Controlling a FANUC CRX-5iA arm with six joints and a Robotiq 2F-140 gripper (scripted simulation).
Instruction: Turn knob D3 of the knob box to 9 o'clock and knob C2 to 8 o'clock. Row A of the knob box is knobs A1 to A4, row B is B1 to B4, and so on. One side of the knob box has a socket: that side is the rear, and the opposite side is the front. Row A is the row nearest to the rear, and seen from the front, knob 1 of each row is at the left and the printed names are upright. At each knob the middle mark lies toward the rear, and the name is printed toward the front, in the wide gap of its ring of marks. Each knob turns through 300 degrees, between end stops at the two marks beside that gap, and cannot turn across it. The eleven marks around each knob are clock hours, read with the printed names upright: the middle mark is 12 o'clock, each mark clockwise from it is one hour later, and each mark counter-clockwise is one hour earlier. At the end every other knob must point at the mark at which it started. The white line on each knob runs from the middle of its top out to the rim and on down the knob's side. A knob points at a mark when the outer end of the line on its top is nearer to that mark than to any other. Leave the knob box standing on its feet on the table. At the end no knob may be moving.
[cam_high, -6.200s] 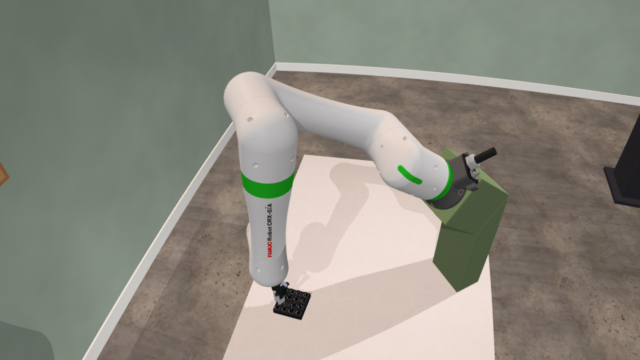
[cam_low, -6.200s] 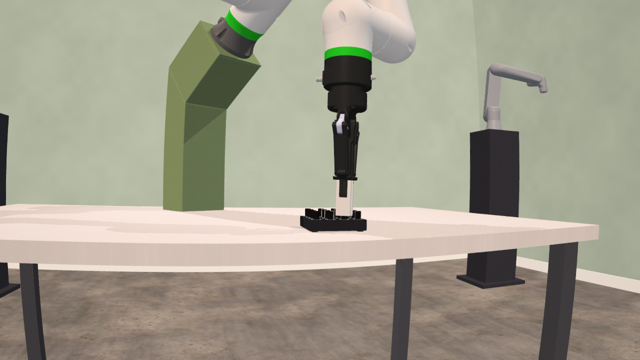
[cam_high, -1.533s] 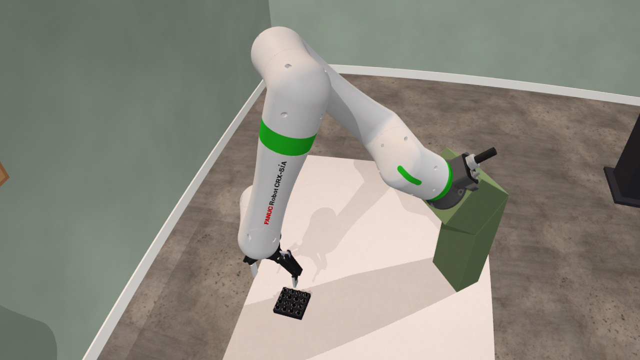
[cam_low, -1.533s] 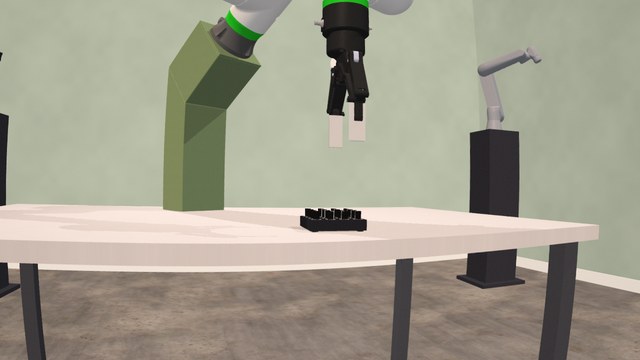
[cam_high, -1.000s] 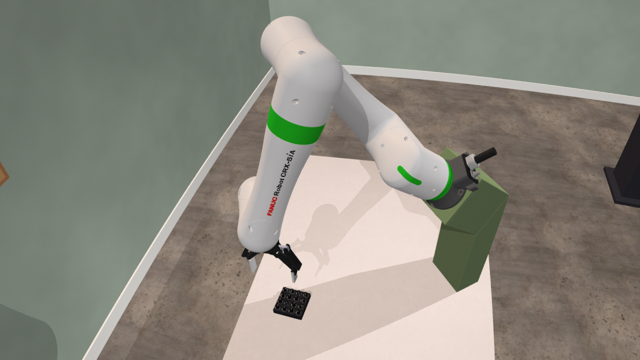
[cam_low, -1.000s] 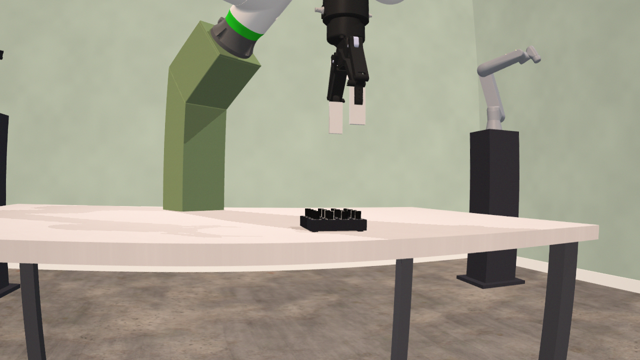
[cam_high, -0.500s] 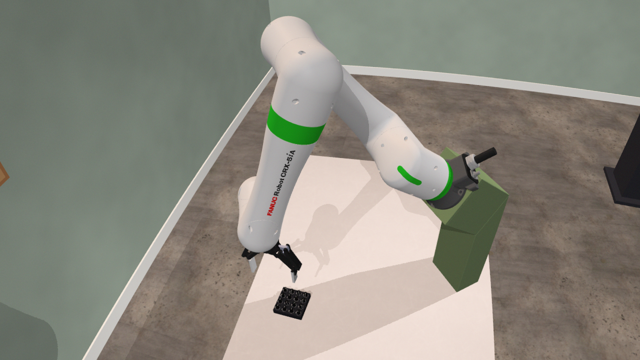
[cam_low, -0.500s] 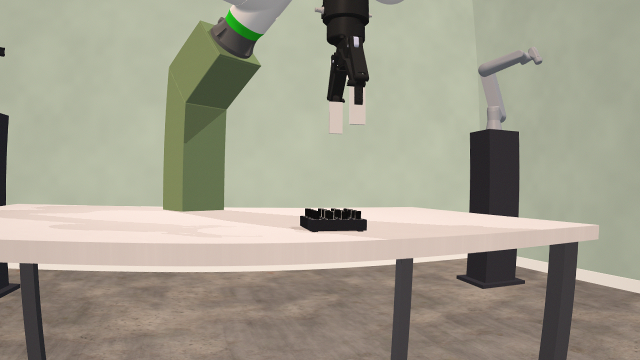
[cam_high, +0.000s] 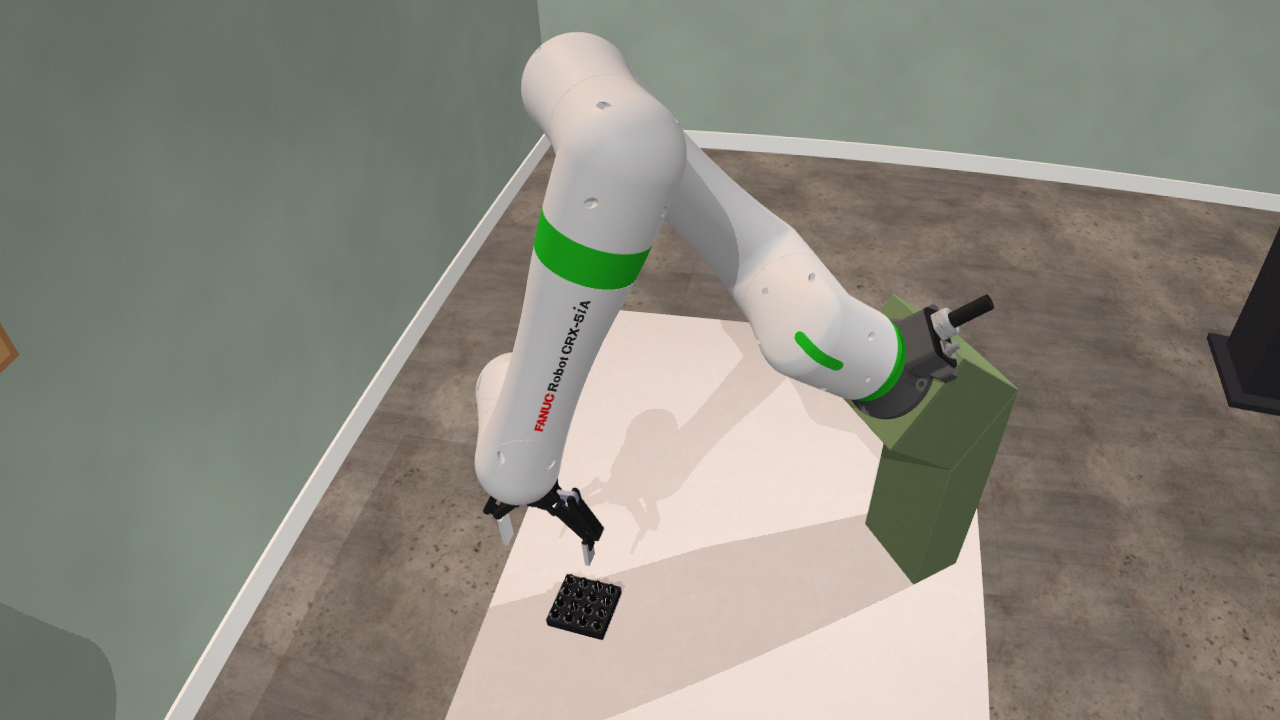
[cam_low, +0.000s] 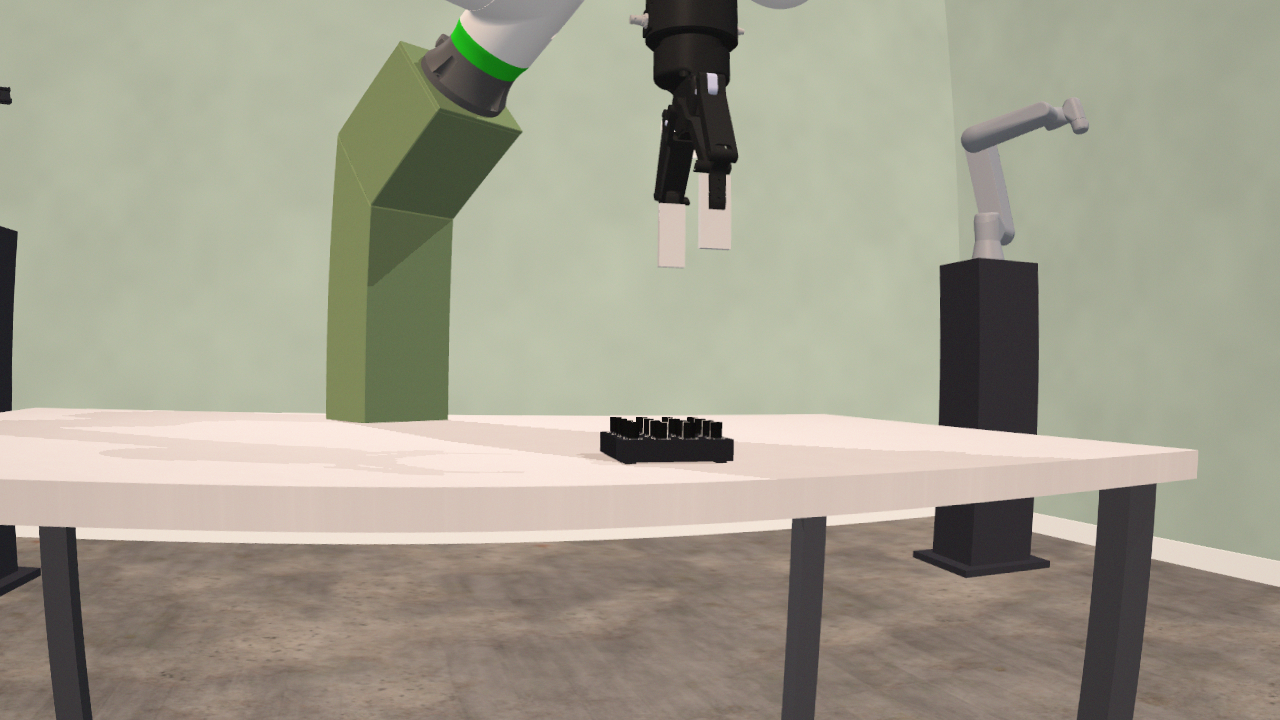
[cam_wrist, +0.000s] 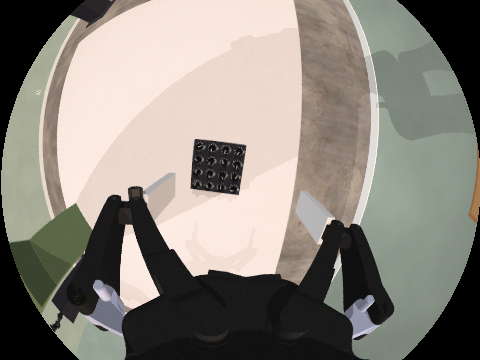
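While the black square knob box (cam_low: 666, 445) stands on the pale desk (cam_low: 268, 465), the black two-finger gripper (cam_low: 694, 237) is held high above it, jaws spread wide, nothing gripped.

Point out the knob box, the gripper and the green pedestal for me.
knob box (cam_high: 584, 607): top view, middle of its knobbed top face.
gripper (cam_wrist: 235, 203): wrist view, open, midway between the two fingertips, above the table.
green pedestal (cam_low: 386, 322): exterior view, front face of its upright lower section.
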